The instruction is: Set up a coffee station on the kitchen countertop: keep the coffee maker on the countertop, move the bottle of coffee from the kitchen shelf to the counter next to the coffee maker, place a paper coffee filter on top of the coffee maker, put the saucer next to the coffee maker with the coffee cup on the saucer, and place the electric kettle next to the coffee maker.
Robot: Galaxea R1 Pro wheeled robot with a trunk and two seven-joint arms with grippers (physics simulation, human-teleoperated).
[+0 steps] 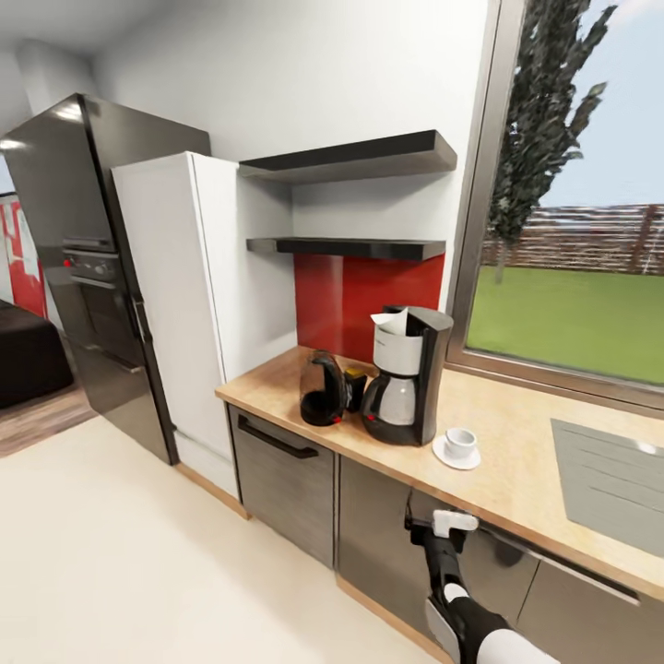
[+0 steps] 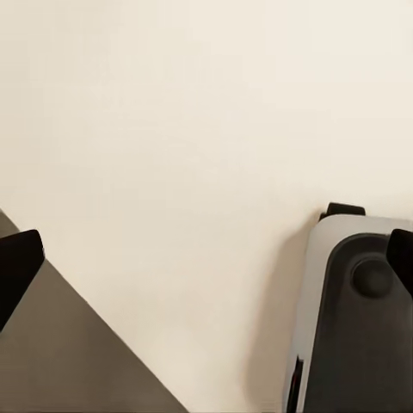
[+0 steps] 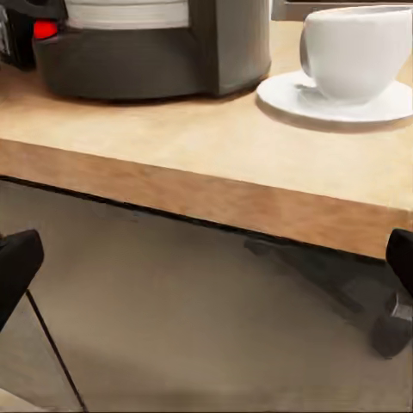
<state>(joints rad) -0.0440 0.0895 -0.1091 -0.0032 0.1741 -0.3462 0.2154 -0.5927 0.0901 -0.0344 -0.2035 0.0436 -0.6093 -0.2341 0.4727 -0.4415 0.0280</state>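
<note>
On the wooden countertop (image 1: 516,461) the black and white coffee maker (image 1: 406,378) stands with a paper filter (image 1: 392,321) on top. To its left are the black electric kettle (image 1: 323,389) and, between the two, the small dark coffee bottle (image 1: 355,387). On its right a white cup (image 1: 460,442) sits on a white saucer (image 1: 456,456). My right gripper (image 1: 443,524) hangs open just below the counter's front edge, under the saucer. The right wrist view shows the cup (image 3: 357,52), saucer (image 3: 344,99) and coffee maker base (image 3: 129,52) beyond the open right gripper (image 3: 206,262). My left gripper (image 2: 206,262) is open over the floor.
Two dark shelves (image 1: 350,247) hang above the red backsplash. A white cabinet (image 1: 184,304) and a dark fridge (image 1: 92,267) stand to the left. A sink (image 1: 609,480) lies at the counter's right, under a window. Grey drawer fronts (image 1: 286,480) run below the counter. Part of my base (image 2: 353,318) is over the floor.
</note>
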